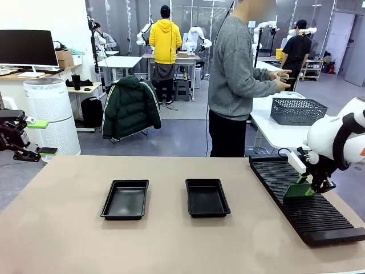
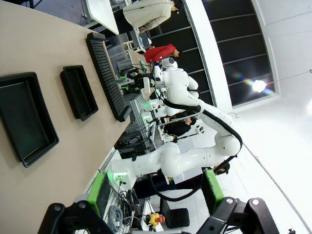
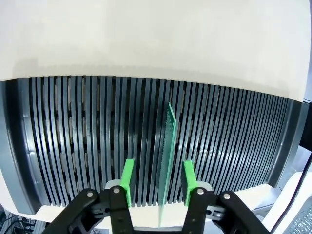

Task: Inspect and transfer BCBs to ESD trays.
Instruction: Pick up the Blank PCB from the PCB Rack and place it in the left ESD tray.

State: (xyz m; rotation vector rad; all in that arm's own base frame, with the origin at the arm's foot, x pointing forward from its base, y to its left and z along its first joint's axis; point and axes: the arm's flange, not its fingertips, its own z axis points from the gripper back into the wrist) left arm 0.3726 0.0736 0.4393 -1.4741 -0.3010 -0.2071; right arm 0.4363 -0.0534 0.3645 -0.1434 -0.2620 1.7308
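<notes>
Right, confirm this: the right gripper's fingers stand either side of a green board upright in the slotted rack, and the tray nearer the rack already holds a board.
Not quite: the tray nearer the slotted rack is empty, as the front view shows. The rest holds: the right gripper has its fingers either side of the green board upright in that rack.

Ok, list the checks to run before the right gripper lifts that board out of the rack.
1. Board upright in a rack slot, between the right gripper pads: ok.
2. Pads gripping the board: not ok, gaps either side.
3. Left ESD tray and right ESD tray empty: ok.
4. Left gripper open, away from the trays: ok.
5. Person's hands off the table: ok.
6. Board faces clean: cannot tell, seen edge-on.
</notes>
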